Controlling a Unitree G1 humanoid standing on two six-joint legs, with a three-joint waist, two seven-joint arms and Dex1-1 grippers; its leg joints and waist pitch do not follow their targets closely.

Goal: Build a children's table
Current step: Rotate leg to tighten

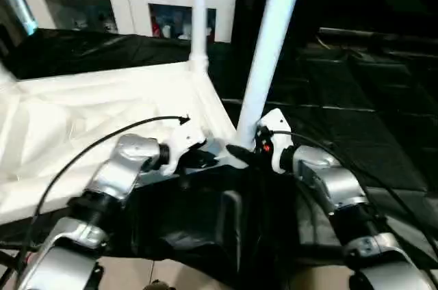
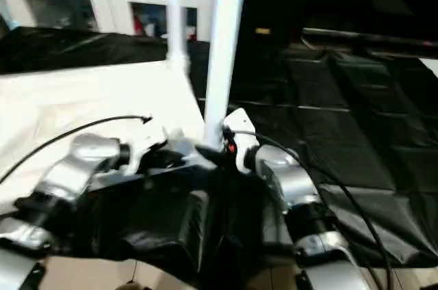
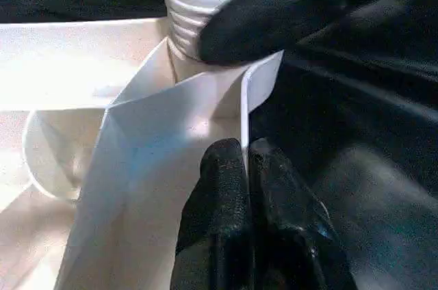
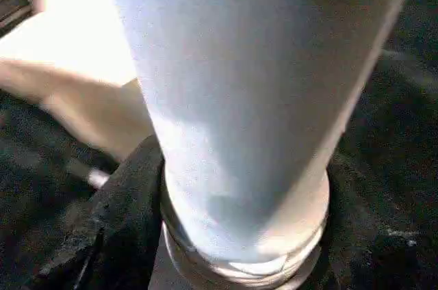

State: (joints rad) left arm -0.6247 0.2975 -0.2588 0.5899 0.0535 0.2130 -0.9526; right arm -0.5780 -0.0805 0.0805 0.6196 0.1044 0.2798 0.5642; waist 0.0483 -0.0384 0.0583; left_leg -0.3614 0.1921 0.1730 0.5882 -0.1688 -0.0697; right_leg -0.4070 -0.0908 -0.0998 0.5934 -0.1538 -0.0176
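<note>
While the upturned table top (image 1: 82,126) lies on black sheeting (image 1: 356,133), a white leg (image 1: 263,64) is gripped near its base by the right gripper (image 1: 248,150), whose black fingers (image 4: 116,228) are seen wrapped around the tube just above its ringed end. Beside it, the left gripper (image 3: 245,160) is pinched shut on the thin wall of the top at the same near corner, directly below the corner socket (image 3: 195,71). A second leg (image 1: 200,16) is already stood upright in the far corner beyond both grippers. For this step to go well, the leg should be kept square to the socket and pressed straight down, with the wall held firm so the top is not tipped.
</note>
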